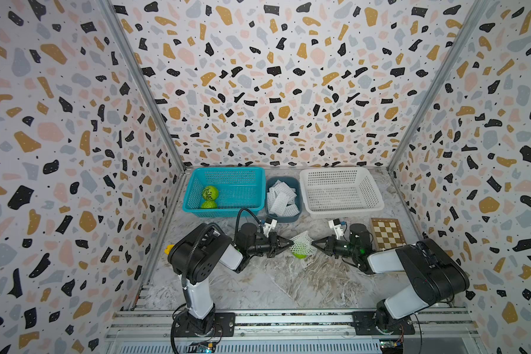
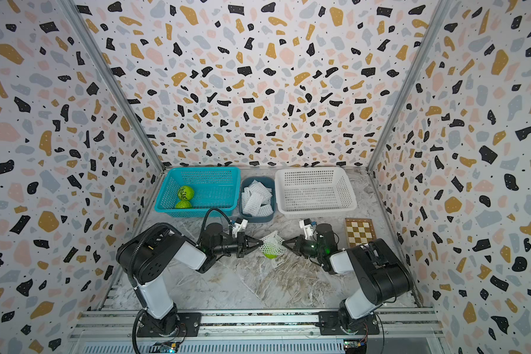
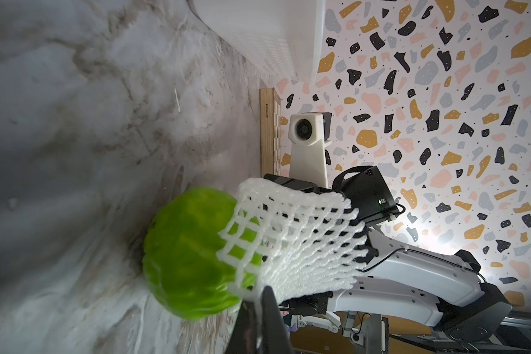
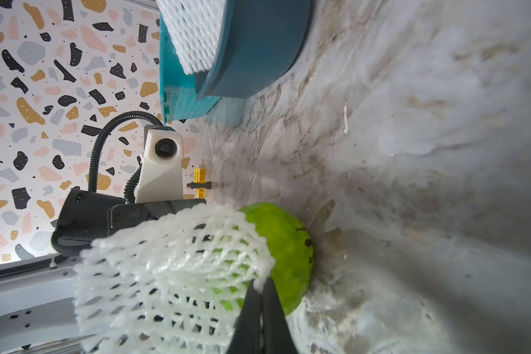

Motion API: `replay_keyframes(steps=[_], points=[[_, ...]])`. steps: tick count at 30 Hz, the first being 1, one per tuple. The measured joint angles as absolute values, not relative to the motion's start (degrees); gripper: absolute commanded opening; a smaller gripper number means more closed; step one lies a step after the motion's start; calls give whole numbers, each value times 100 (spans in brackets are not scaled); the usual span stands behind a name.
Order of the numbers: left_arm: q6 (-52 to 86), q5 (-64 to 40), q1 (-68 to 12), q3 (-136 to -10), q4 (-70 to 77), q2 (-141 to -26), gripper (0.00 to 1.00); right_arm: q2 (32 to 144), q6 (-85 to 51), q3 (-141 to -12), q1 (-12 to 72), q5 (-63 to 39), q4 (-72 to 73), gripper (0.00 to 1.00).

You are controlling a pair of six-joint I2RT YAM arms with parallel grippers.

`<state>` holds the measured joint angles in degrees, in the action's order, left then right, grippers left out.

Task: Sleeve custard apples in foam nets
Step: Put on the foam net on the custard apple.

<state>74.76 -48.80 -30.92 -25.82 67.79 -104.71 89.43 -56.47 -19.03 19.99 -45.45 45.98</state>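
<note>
the left gripper (image 1: pixel 289 243) was clenched on one edge of a white foam net (image 1: pixel 302 242), and the right gripper (image 1: pixel 314 244) was clenched on the opposite edge, so the mesh was stretched wide between the two tips near the middle of the marble table (image 1: pixel 288 285). under the net sat a bright green custard apple (image 1: pixel 299 254), resting on the table. the net covered only its upper part, and the lower part showed bare below the mesh. in the left wrist view the thin black fingertips (image 3: pixel 269 302) pinched a bunched corner of the net (image 3: pixel 298 242) just beside the fruit (image 3: pixel 184 260). in the right wrist view the closed fingertips (image 4: pixel 265 295) held the rim of the net (image 4: pixel 172 275) against the side of the apple (image 4: pixel 285 254). two other custard apples (image 1: pixel 209 197) lay touching each other in the left corner of the teal basket (image 1: pixel 227 171) at the back of the table. just beside it stood a dark blue tub (image 1: pixel 299 190) filled with spare foam nets (image 1: pixel 281 197), and next to that a white basket (image 1: pixel 342 213). a small chessboard (image 1: pixel 387 233) lay near the right arm's wrist, and a yellow object (image 1: pixel 168 249), too small to identify, showed beside the left arm.
</note>
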Motion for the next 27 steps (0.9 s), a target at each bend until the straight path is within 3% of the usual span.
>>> replay_keyframes(steps=[27], points=[[7262, -4748, -3092, -2486, 6521, -10621, 2, 9080, -5299, -2106, 2176, -4112, 4104, 0]])
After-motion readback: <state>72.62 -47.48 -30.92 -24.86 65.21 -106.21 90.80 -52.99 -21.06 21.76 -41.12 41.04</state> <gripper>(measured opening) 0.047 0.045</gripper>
